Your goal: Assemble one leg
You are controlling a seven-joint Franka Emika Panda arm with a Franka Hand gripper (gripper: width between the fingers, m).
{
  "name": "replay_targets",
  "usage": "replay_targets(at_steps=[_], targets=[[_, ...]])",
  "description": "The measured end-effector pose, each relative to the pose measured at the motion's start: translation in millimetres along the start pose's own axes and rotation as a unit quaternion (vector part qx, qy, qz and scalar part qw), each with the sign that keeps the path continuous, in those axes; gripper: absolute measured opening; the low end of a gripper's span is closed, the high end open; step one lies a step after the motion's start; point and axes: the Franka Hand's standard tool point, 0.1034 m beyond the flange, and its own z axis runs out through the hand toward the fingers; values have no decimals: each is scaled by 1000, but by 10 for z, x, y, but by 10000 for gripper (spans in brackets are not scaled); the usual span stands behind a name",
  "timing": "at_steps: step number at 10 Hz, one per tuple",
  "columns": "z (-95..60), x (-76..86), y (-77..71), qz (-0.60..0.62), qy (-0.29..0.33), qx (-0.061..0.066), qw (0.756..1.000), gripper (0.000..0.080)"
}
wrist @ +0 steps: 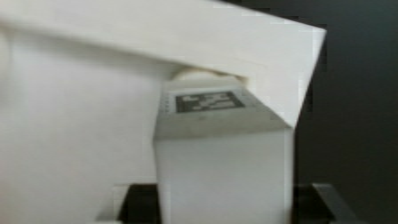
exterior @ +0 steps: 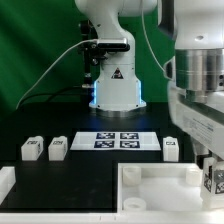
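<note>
My gripper [exterior: 211, 172] is at the exterior view's right, over the near right corner of the large white panel [exterior: 150, 192]. It is shut on a white leg [exterior: 214, 183], whose tag faces the camera. In the wrist view the leg [wrist: 222, 150] stands between the dark fingers [wrist: 139, 200] of my gripper [wrist: 222, 208]. Its tag [wrist: 205, 102] is at the far end, against the panel [wrist: 89, 90]. Whether the leg touches the panel I cannot tell. Three more legs lie on the black table: two at the left [exterior: 32, 149] [exterior: 57, 148] and one at the right [exterior: 171, 148].
The marker board [exterior: 118, 140] lies in front of the robot base [exterior: 115, 90]. A white piece [exterior: 5, 186] shows at the exterior view's near left edge. A green backdrop stands behind.
</note>
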Motion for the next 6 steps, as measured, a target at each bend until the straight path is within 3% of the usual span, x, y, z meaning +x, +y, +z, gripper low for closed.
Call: replay_targets(at_steps=[2, 3, 4, 5, 6], targets=[[2, 32, 11, 67, -5, -1, 998, 298], [9, 18, 16, 67, -5, -2, 998, 374], [11, 12, 18, 46, -6, -2, 999, 510], [15, -3, 6, 9, -5, 4, 1000, 510], [35, -70, -33, -60, -3, 31, 998, 627]])
